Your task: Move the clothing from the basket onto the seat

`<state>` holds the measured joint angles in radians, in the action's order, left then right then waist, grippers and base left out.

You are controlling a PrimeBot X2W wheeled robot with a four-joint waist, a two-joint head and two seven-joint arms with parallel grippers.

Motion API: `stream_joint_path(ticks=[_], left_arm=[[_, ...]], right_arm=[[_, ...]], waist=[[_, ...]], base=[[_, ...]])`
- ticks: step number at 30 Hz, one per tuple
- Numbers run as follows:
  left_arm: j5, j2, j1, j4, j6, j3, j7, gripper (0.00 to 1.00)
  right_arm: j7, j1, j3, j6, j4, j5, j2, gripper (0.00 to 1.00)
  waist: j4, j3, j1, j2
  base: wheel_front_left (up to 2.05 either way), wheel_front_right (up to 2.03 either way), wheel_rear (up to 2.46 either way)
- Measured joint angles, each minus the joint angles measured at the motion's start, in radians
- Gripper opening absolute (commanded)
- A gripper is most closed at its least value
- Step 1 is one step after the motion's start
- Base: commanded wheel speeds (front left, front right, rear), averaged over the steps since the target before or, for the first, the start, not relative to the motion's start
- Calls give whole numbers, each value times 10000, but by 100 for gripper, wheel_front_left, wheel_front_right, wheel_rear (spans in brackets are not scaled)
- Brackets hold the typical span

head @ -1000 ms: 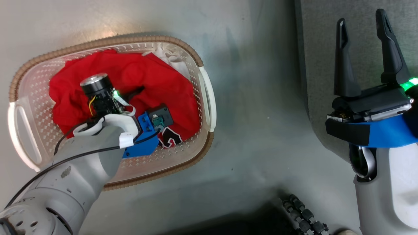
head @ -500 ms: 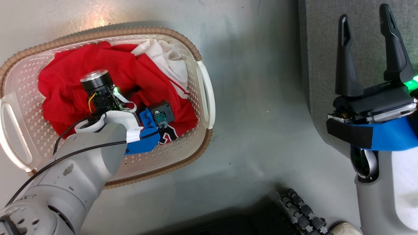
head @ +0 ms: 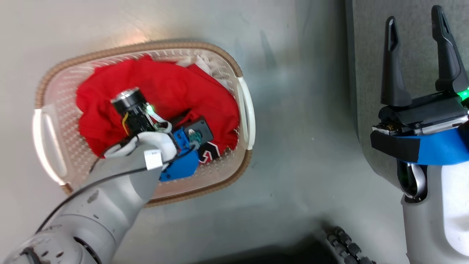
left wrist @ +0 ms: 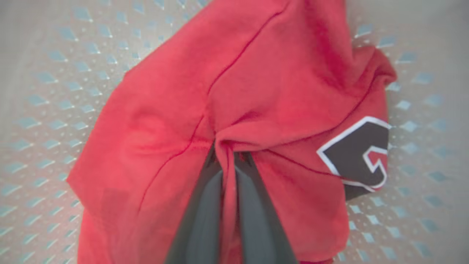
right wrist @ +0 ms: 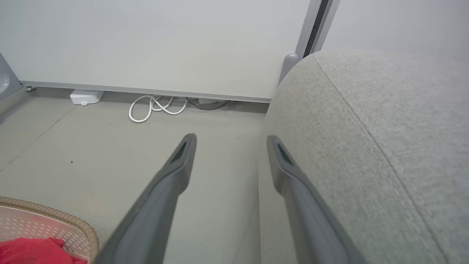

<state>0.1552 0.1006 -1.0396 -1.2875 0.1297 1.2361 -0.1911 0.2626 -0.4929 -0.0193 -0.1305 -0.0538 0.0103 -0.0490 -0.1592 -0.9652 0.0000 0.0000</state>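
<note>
left claw (left wrist: 229,157) tips are buried in a fold of the clothing (left wrist: 278,84), can't see them. number print (left wrist: 357,154) half tucked under, digit unreadable. Head view: left arm (head: 110,194) covers the lower-left of the basket (head: 146,46), and that side is motion-blurred. The seat (head: 414,44) is cut off at the top and right edges.
</note>
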Motion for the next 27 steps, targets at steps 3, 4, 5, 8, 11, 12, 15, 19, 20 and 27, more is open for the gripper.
stream_joint_path(ticks=[3, 4, 5, 8, 11, 12, 15, 19, 20, 27], left_arm=[[257, -163, 175, 79, -12, -205, -341, 0], [288, -201, 196, 123, -31, -221, -426, 0], [341, -236, 244, 176, -71, -263, -502, 0], [581, -303, 549, 351, -109, -395, -637, 0], [869, -357, 804, 635, -213, -631, -677, 0], [965, -359, 886, 802, -245, -721, -683, 0], [1317, -380, 1204, 1613, -362, -1154, -706, 0], [1691, -244, 1657, 2589, -594, -1850, -706, 0], [1758, -188, 1774, 2811, -623, -2006, -706, 0], [1864, 159, 2689, 4416, -803, -3080, -706, 0]], right_arm=[[0, 31, -86, 0, 125, -111, 0, 100], [0, 58, -105, 0, 174, -174, -4, 100], [0, 90, -121, 0, 222, -207, -2, 100], [0, 233, -150, 0, 378, -261, -46, 100], [0, 488, -167, 0, 577, -280, -113, 100], [0, 571, -178, 0, 623, -282, -150, 100], [0, 834, -211, 0, 765, -288, -209, 100], [0, 1234, -280, 0, 995, -314, -324, 100], [0, 1323, -278, 0, 1047, -316, -337, 100], [0, 1913, -261, 0, 1365, -314, -339, 100]], waist=[[163, 394, 0, 0], [225, 533, 0, 0], [291, 681, 0, 0], [474, 1172, 0, 0], [643, 1728, -1, 0], [697, 1921, -1, 0], [861, 2516, -1, 0], [1097, 3333, -2, 0], [1153, 3535, -2, 1], [1460, 4961, -3, 0]], base=[[0, 0, 0], [0, 0, 0], [0, 0, 0], [0, 0, 0], [0, 0, 0], [0, 0, 0], [0, 0, 0], [0, 0, 0], [0, 0, 0], [0, 0, 0]])
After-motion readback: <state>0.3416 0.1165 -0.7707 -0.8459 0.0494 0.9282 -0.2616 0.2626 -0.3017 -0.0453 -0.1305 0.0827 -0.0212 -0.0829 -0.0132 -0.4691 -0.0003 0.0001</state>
